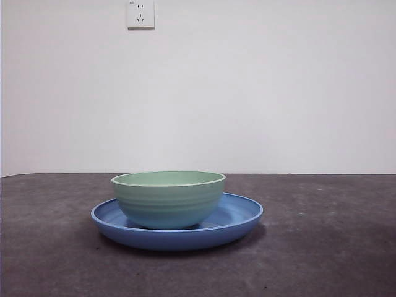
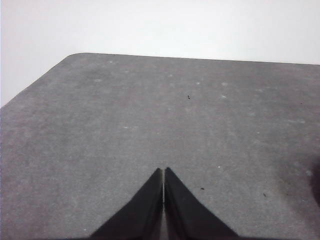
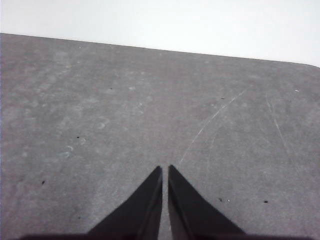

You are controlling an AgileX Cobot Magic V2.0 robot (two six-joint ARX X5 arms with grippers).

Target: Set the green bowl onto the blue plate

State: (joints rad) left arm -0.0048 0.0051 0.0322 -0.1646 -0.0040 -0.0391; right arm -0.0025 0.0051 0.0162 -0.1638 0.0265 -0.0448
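Note:
The green bowl [image 1: 168,198] stands upright inside the blue plate [image 1: 238,219] in the front view, near the middle of the table, a little left of centre. No arm shows in the front view. My left gripper [image 2: 163,171] is shut and empty over bare grey table. My right gripper [image 3: 165,169] is shut and empty, also over bare table. Neither wrist view shows the bowl or the plate.
The dark grey table [image 1: 334,247] ends at a white wall with a socket [image 1: 140,13] high up. The left wrist view shows the table's rounded far corner [image 2: 75,55]; the right wrist view shows another far corner [image 3: 310,65].

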